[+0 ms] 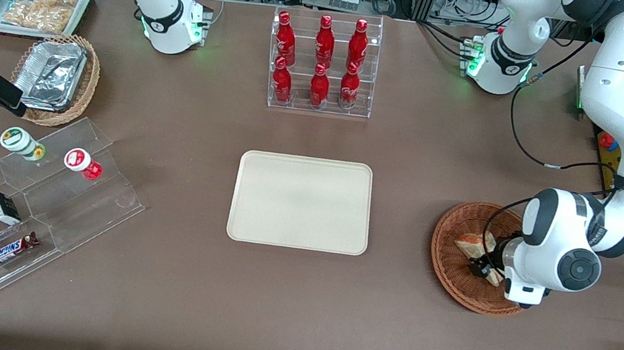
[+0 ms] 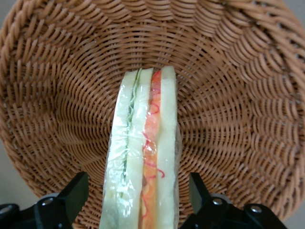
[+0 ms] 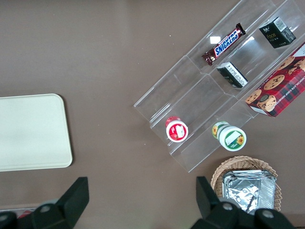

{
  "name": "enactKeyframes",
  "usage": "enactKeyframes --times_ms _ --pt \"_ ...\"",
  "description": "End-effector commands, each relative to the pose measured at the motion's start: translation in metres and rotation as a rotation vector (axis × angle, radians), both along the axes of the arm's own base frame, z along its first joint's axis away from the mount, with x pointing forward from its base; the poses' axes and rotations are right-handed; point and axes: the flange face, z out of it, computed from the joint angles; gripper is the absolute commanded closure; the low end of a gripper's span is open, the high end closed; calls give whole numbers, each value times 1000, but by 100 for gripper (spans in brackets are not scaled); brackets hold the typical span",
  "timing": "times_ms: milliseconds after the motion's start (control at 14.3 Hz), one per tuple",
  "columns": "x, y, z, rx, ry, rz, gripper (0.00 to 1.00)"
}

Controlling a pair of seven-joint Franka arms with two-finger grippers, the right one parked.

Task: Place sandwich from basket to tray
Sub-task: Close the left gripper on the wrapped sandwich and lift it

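Note:
The sandwich [image 2: 143,157], a clear-wrapped wedge of white bread with orange-red and pale green layers, lies in the reddish-brown wicker basket [image 2: 238,95]. My left gripper [image 2: 138,191] is down in the basket and open. Its dark fingers [image 2: 76,193] stand on either side of the sandwich, with a gap showing on each side. In the front view the gripper [image 1: 485,266] sits low over the basket [image 1: 445,249] at the working arm's end of the table, and part of the sandwich [image 1: 471,245] shows beside it. The cream tray [image 1: 301,201] lies flat at the table's middle with nothing on it.
A clear rack of red bottles [image 1: 322,64] stands farther from the front camera than the tray. Toward the parked arm's end are a stepped acrylic shelf [image 1: 31,206] with snacks, a lighter basket of foil trays [image 1: 55,78] and a white snack bin [image 1: 32,5].

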Motion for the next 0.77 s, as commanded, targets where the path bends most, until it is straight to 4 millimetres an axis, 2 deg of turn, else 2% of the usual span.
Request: enactKeyframes --times_ms 0,70,140,279,349,558,698 --pt "-3 2 3 10 -15 23 62" --pt "-1 2 7 14 -20 37 73" --pt "0 1 12 18 -26 55 81" --pt "5 -4 44 20 -48 51 83" --pt "8 -14 63 25 -45 32 83" --pt "14 -93 133 39 -25 -91 81" --pt "10 -150 147 30 -35 -172 81"
